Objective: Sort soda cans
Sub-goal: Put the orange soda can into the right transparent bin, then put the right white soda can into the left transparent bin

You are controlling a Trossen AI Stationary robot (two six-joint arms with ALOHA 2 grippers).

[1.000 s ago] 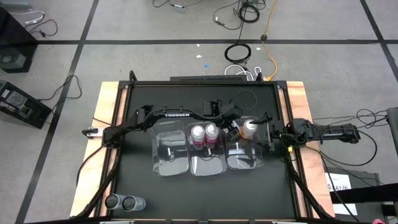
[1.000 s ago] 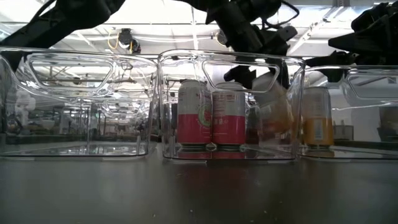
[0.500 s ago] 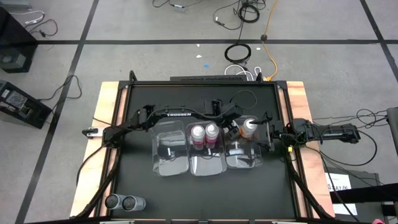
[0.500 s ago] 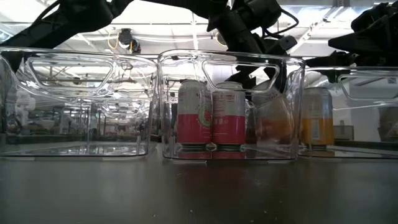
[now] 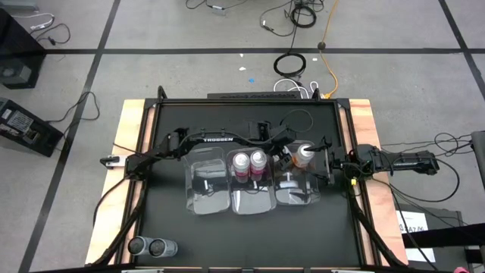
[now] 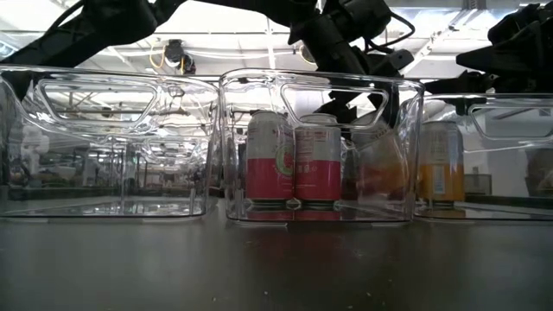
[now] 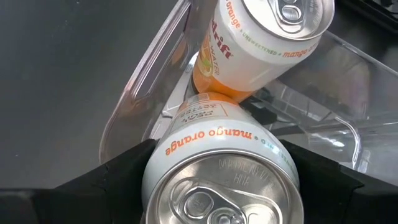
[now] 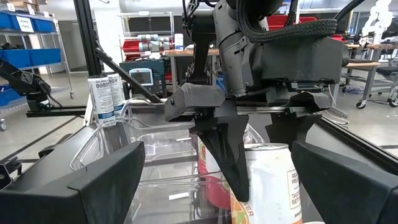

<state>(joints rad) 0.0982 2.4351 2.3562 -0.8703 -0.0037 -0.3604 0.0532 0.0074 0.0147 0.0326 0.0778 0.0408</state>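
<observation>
Second orange can went down into the right bin

High view: left gripper [image 5: 286, 157] sat lower than a second back. Left wrist view: fingers clamped on white-and-orange mango soda can [image 7: 225, 168], touching its twin [image 7: 264, 37] inside clear plastic bin [image 7: 339, 134]. Right wrist view: right gripper [image 8: 217, 180] waited, fingers apart.

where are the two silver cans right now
In the high view the two silver cans stand side by side at the table's near left corner, outside the clear bins and far from both arms.
</observation>
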